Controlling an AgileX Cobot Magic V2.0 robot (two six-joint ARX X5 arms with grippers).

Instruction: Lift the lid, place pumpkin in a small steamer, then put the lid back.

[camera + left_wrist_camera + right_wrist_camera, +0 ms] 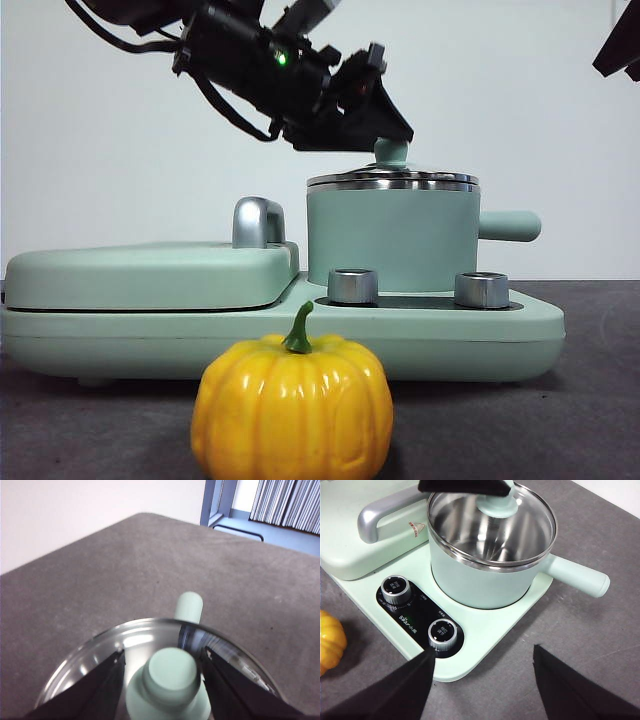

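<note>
Straddling the knob of the lid [165, 645], the left gripper [162, 672] has its jaws apart, not yet pinching. Closing off-centre could let the lid, seated on the small steamer [392, 238], slip. The pumpkin [292, 408] waits nearer, and the right gripper [482, 672] hangs open.

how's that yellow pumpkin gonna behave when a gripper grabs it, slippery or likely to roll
The pumpkin looks glossy, so smooth jaws may slip on its skin; its ribs could give some purchase. It sits stem-up on the table with a broad, squat body, so a light nudge would probably slide it rather than roll it. It looks like a rigid toy, likely light.
</note>
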